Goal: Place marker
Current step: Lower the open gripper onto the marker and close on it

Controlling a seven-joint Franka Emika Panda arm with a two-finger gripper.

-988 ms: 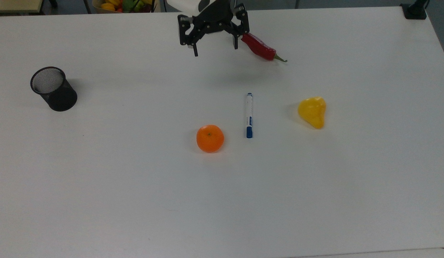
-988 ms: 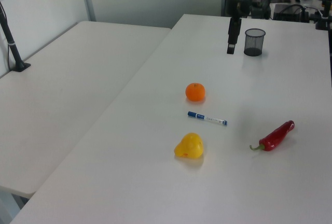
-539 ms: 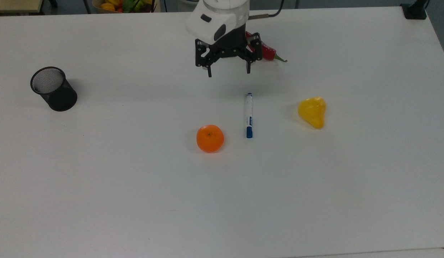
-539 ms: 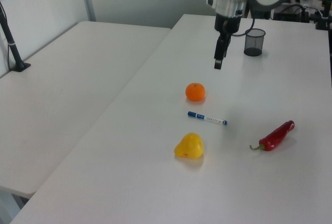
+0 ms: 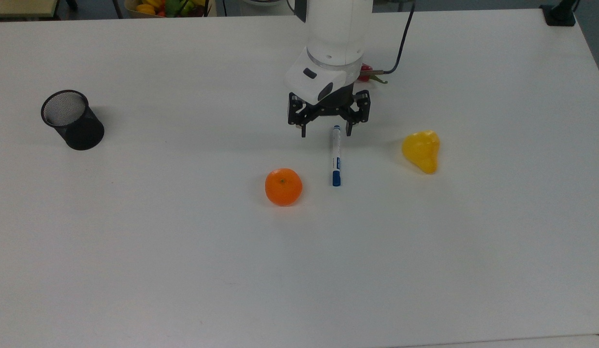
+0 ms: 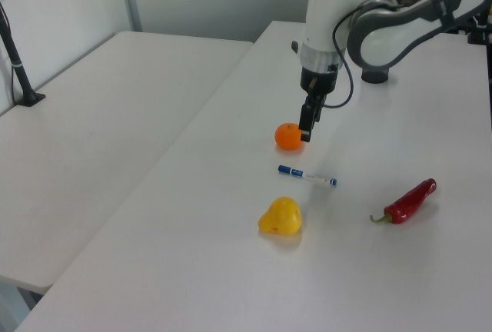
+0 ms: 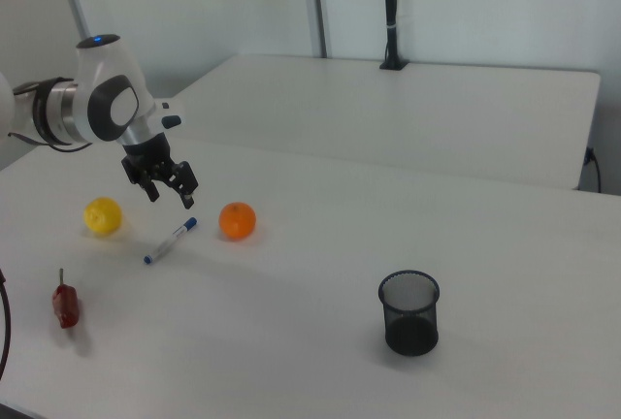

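We are seeing the black two-finger gripper [image 5: 326, 131] hanging with fingers apart above the white marker pen with a blue cap [image 5: 335, 155], lying on the white table [image 5: 183, 251] between the round orange [image 5: 283, 186] and the yellow pear-shaped fruit [image 5: 421, 150]. In the left view the whole red chili [image 6: 407, 202] is showing; in the top view the arm is hiding most of it.

The claw [image 5: 326, 131] has moved down toward the marker's [image 5: 336, 155] tail end.

In the top view the arm [image 5: 335, 38] covers most of the red chili [image 5: 366, 73], leaving its stem end at the arm's 3 o'clock. In the left view the arm hides most of the mesh cup [image 6: 374, 76]. A fruit basket [image 5: 168, 7] is cut off at 11 o'clock in the top view.
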